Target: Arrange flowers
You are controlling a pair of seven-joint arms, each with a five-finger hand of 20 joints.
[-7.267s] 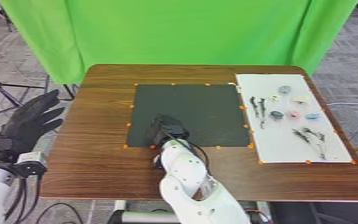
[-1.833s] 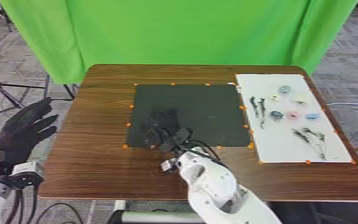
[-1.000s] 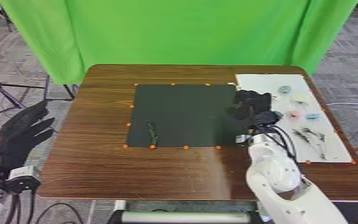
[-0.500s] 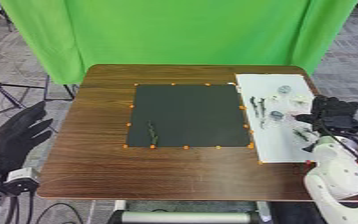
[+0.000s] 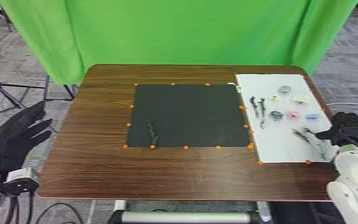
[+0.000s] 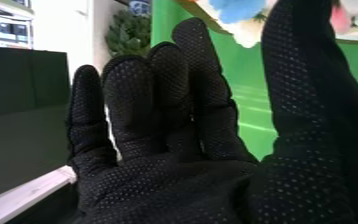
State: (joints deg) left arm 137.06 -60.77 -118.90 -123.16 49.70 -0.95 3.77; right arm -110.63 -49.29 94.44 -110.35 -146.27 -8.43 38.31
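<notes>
R hand (image 5: 355, 128) empty by the sprigs; prob. next pick

R hand is at the right edge of the white sheet (image 5: 286, 150), palm open: fingers straight, thumb held well apart, nothing btwn them. L hand (image 5: 19, 134) is off the table's left side, far across from R hand, fingers spread, also w/o a load.

Nearest R hand, just to its left, lie the leafy sprigs (image 5: 302, 135), stems running toward the near edge of the sheet. Farther out from the hand: blue flower head (image 5: 312, 117), then pink flower head (image 5: 293, 115); dark stems (image 5: 262, 107) lie beyond, more to the left. One green stem (image 5: 153, 135) is on the dark mat (image 5: 189, 107), well left of R hand, near the mat's close edge.

Step in hand, my read: fetch another piece for the mat, likely a sprig, as greenery makes a good base. Arrangement looks barely begun.

To do it well: bring thumb & fingertips down either side of one bare stem, below the leaves, & pinch lightly; stems look thin, so a high grip may miss. Sprigs lie close, so check only one comes up. Lift straight b4 going left, else it may drag the flower heads. Set down beside the green stem, stem end toward the robot, then release gently.
</notes>
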